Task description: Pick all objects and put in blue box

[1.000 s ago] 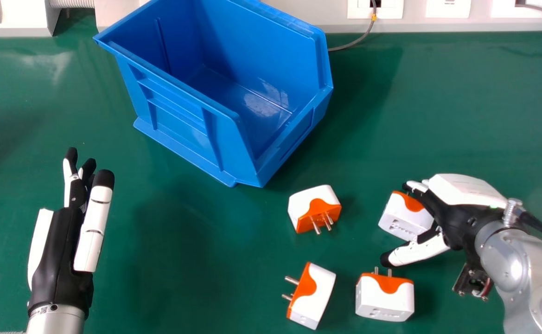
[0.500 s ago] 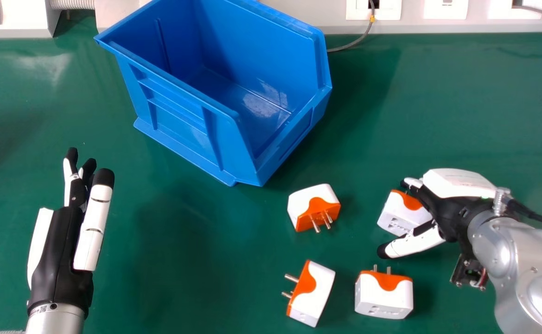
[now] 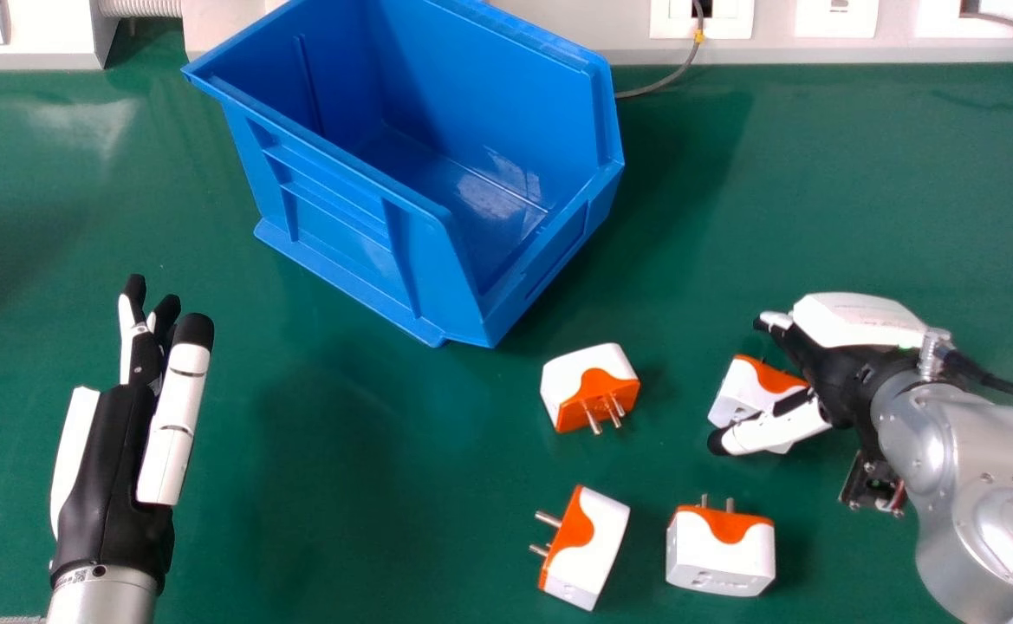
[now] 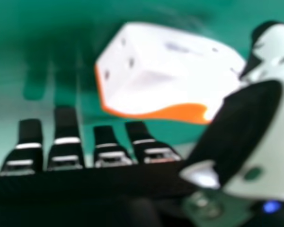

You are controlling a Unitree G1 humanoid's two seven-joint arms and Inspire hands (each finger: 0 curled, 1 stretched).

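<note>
The right hand (image 3: 844,381), open around the rightmost adapter (image 3: 738,390) on the table (image 3: 367,520), seemingly lacks a grip; closing off-centre could skid it away. The left hand (image 3: 107,485) hangs open at the head view's left.

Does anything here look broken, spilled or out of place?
Nothing looks broken or spilled. The blue storage bin stands diagonally on the green table, and the plug adapters face different ways: merely untidy, I'd say.
</note>
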